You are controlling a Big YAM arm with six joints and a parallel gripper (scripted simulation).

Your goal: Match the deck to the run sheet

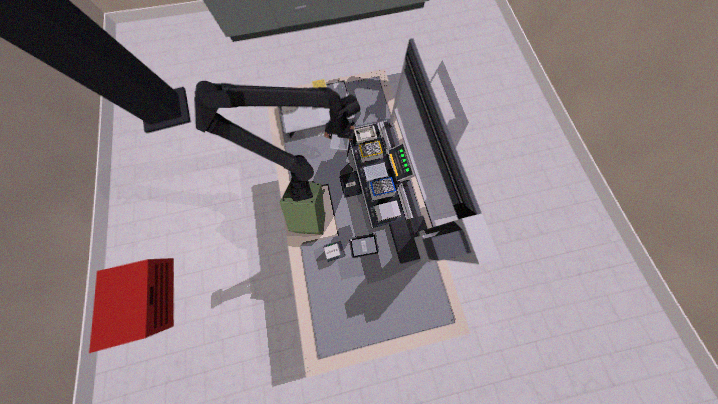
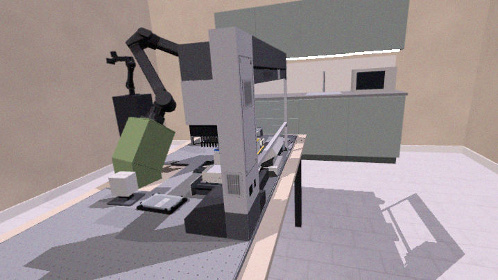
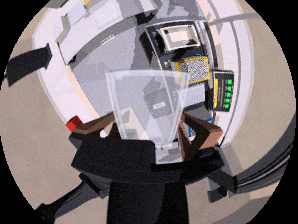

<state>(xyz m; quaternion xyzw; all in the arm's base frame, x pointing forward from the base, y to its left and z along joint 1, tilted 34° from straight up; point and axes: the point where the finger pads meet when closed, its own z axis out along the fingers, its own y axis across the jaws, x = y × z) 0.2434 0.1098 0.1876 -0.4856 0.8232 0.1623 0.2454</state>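
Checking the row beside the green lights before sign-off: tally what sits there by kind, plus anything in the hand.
Tip racks: 2, yellow-rimmed rack and blue-rimmed rack
Open trough: 1
Flat plate: 1
White block: 1
Clear lid, held in the hand: 1
Total: 6

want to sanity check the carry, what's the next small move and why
Probably carry the clear cover on toward the shelf area and set it down flat. The gripper is shut on the cover, held up off the deck beside the yellow-framed tip rack.
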